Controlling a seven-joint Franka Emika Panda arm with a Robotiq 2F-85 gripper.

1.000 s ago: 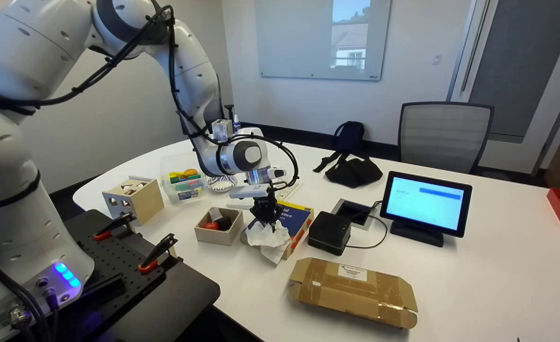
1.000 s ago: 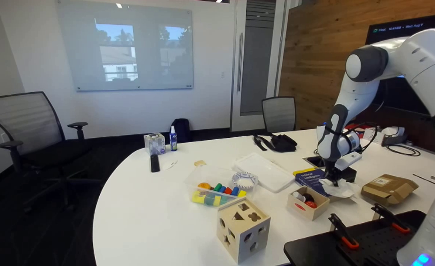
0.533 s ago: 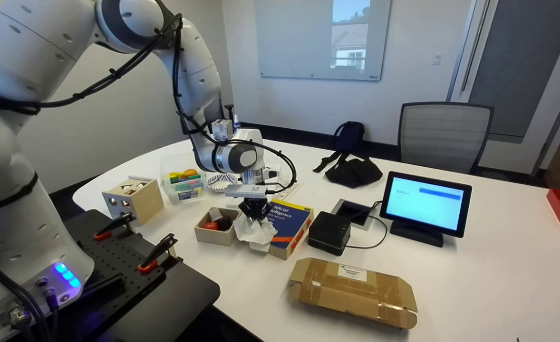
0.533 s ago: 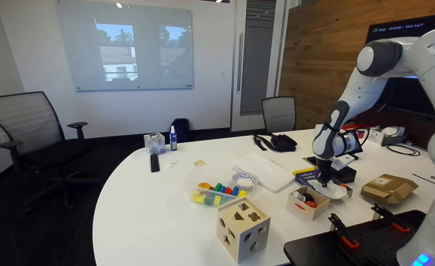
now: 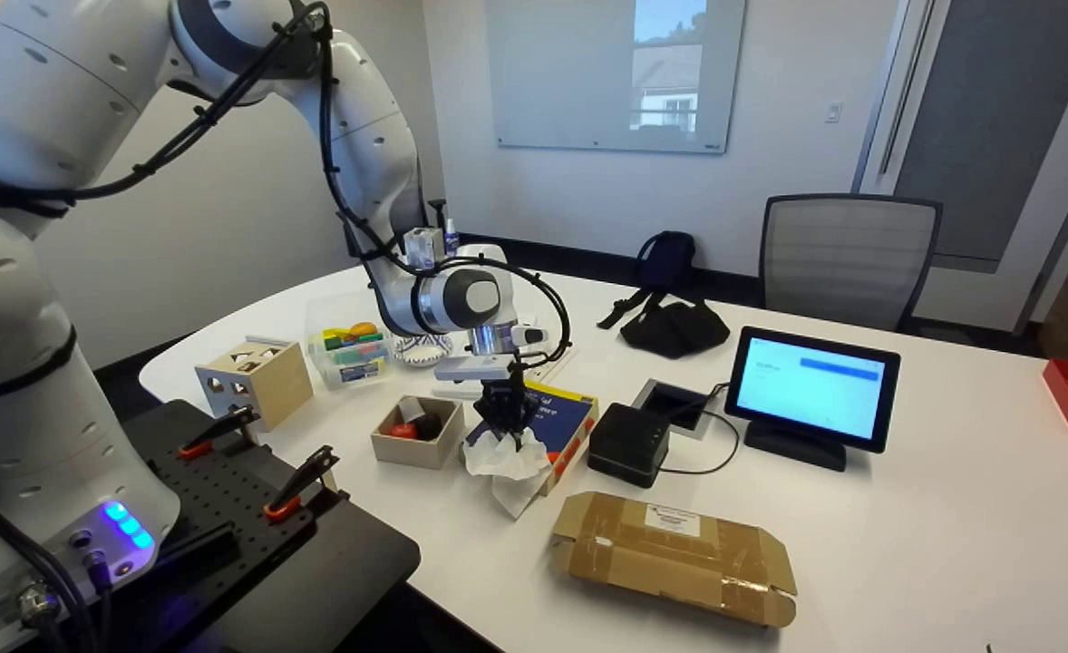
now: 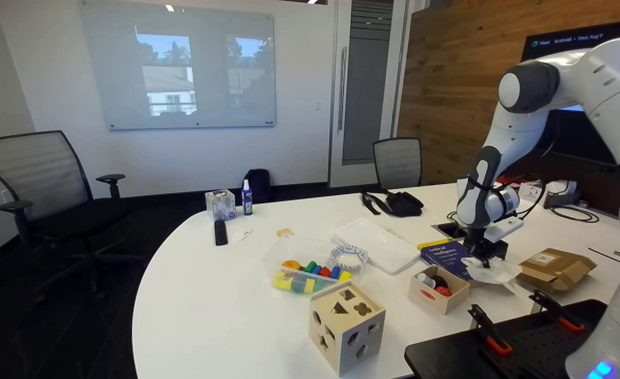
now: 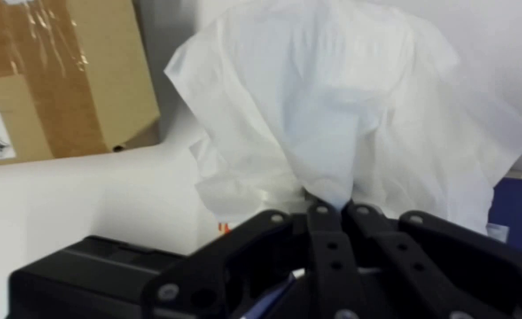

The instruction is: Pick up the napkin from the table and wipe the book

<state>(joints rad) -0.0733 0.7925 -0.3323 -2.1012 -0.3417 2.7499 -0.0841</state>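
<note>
Black two-finger gripper (image 7: 342,210) pinched tight on crumpled white papery napkin (image 7: 321,126), hanging over one end of dark blue, yellow-edged rectangular book (image 5: 563,419) (touching? can't tell). Book's long axis runs from there to yellow end, so imo wipe probably heads that way.

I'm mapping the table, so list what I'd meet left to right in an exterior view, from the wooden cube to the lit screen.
Wooden cube, toy bin, small wooden box, napkin, black box, lit screen. Overlapping things left out.
</note>
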